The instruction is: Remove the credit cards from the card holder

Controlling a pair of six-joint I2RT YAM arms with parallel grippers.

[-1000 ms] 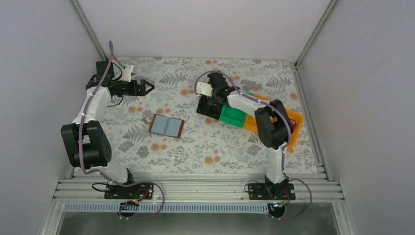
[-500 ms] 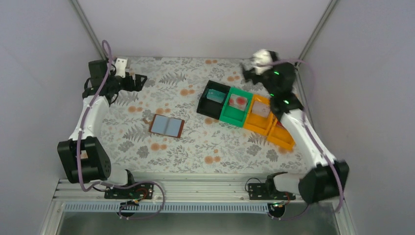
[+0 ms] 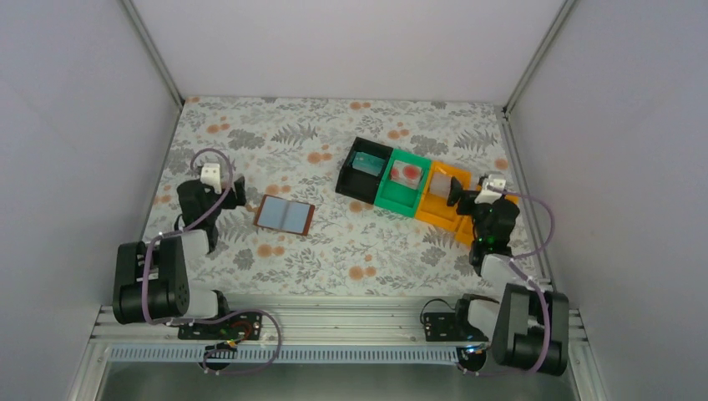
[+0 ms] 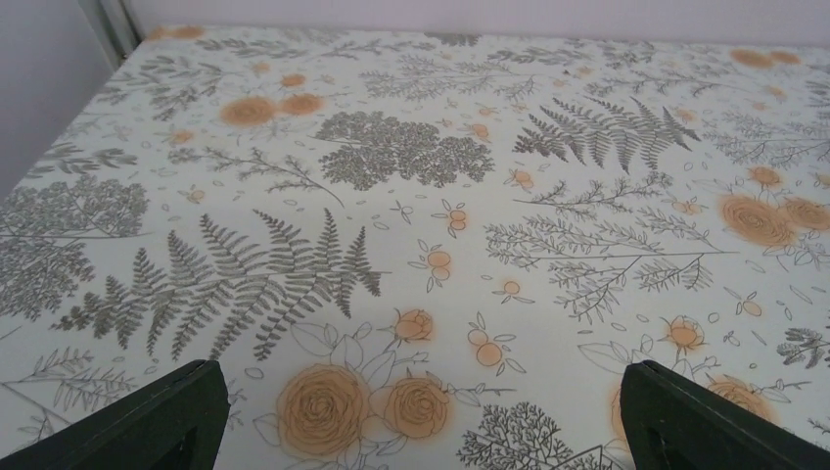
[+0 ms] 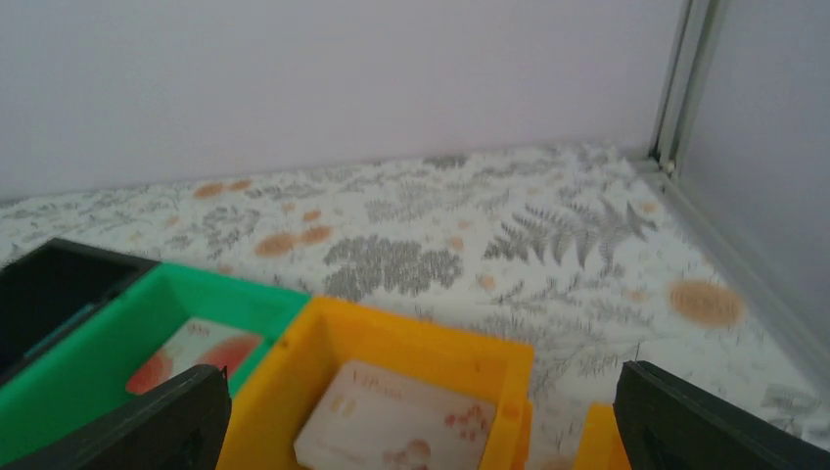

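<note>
Grippers: left gripper [image 4: 416,406] and right gripper [image 5: 421,397] spread wide, empty.
Card holder [image 3: 285,215]: open, slots apparently bare.
Credit cards [image 3: 407,172]: in black bin [image 3: 354,193], green bin [image 3: 394,205], orange bin [image 3: 434,219].
Progress: seemingly complete.

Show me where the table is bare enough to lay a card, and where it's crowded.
Bare: the far table strip behind the card holder and black bin; the gap between those two; the near strip by the rail. Crowded: the right side, where green bin, orange bin and right gripper cluster; the left gripper flanks the card holder.
</note>
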